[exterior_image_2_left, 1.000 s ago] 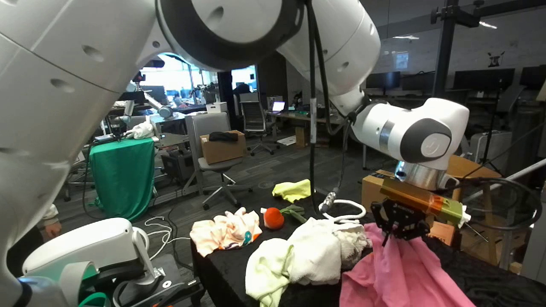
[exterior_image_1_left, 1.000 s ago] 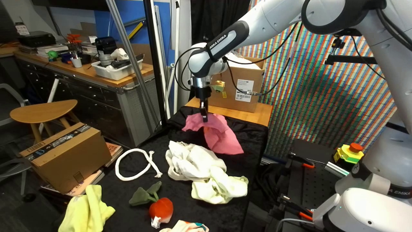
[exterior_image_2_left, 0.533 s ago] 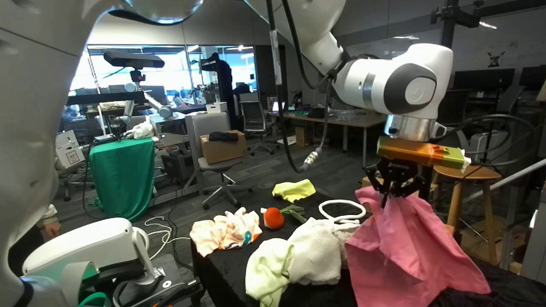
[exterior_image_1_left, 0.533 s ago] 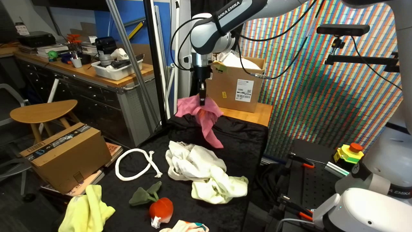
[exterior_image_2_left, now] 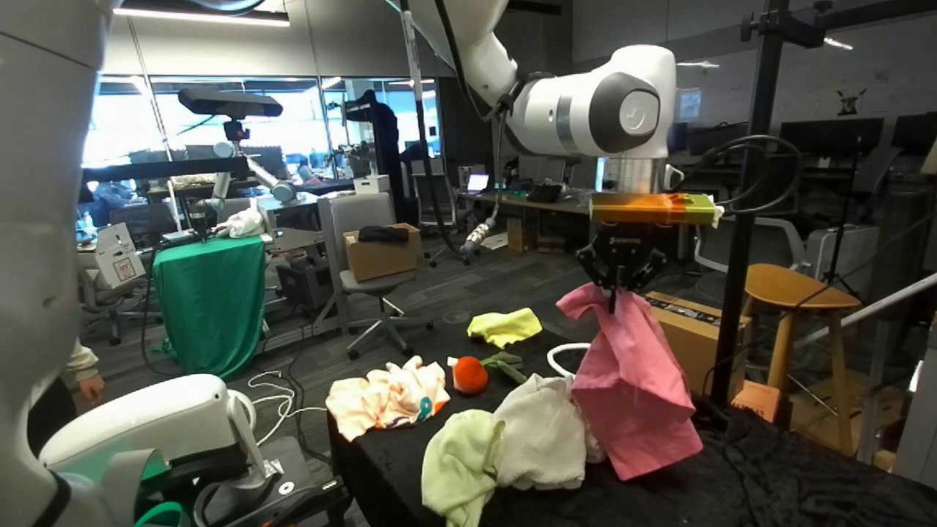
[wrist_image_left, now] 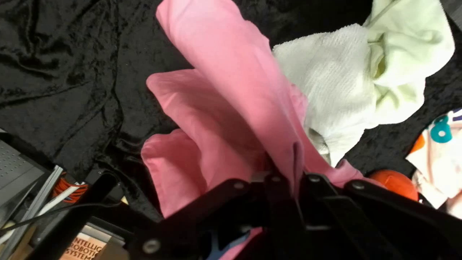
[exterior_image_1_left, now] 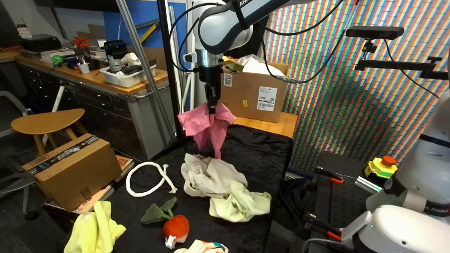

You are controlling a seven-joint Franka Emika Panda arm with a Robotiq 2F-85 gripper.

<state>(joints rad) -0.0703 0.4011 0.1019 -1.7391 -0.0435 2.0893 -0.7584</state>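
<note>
Can see a taped cardboard box [exterior_image_1_left: 75, 172] near a wooden stool [exterior_image_1_left: 49, 121] in both exterior views. In an exterior view, can also see a white tub [exterior_image_1_left: 121, 80] on a workbench [exterior_image_1_left: 93, 78]. Can make out, in an exterior view, a green draped cloth [exterior_image_2_left: 212, 307] and a brown carton [exterior_image_2_left: 384, 256] on a grey chair [exterior_image_2_left: 357, 212].

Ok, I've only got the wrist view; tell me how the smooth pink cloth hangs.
Observer: In an exterior view, the smooth pink cloth flares out on both sides of the black two-finger gripper and narrows to a hanging tip; whether that tip touches anything below, I can't tell.
Operator: Name something on the black velvety cover that my picture leaves out.
Observer: A thick white rope, curled into a loop, lies on it in an exterior view.
Operator: Describe the rest of that round orange-red thing at my lower right.
Observer: It has green leaves, which show in both exterior views.
</note>
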